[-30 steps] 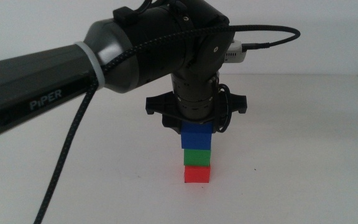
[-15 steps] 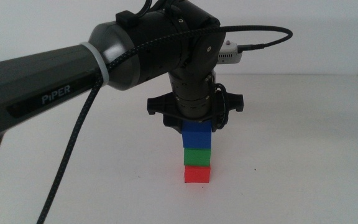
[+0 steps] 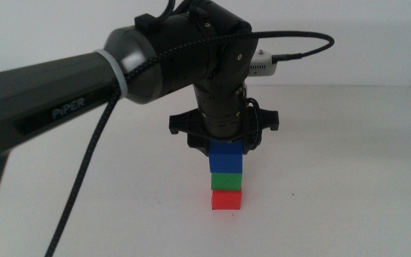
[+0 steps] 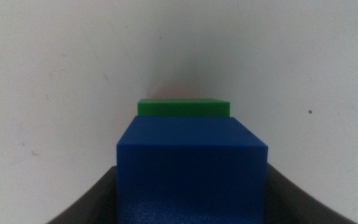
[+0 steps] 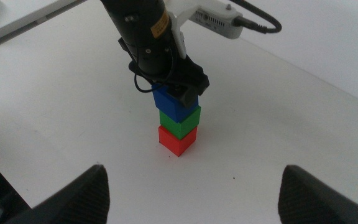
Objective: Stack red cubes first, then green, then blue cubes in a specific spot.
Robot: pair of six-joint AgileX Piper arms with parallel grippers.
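A red cube (image 3: 227, 200), a green cube (image 3: 227, 179) and a blue cube (image 3: 225, 156) stand in one upright stack on the white tabletop (image 3: 298, 207), red lowest, blue on top. My left gripper (image 3: 225, 146) reaches straight down onto the stack, its jaws against the blue cube's sides. In the left wrist view the blue cube (image 4: 191, 168) fills the space between the jaws, with the green cube (image 4: 184, 107) behind it and the red one hidden. The right wrist view shows the stack (image 5: 179, 121) from afar. My right gripper (image 5: 194, 199) is open and empty, away from it.
The left arm's braided cable (image 3: 84, 178) hangs down at the left. A white device (image 3: 262, 64) with a black cord sits on the arm's wrist. The table's far edge (image 3: 348, 87) runs behind the stack.
The left arm's body has shifted slightly down and left. The blue cube has come down slightly; the red and green cubes have not moved.
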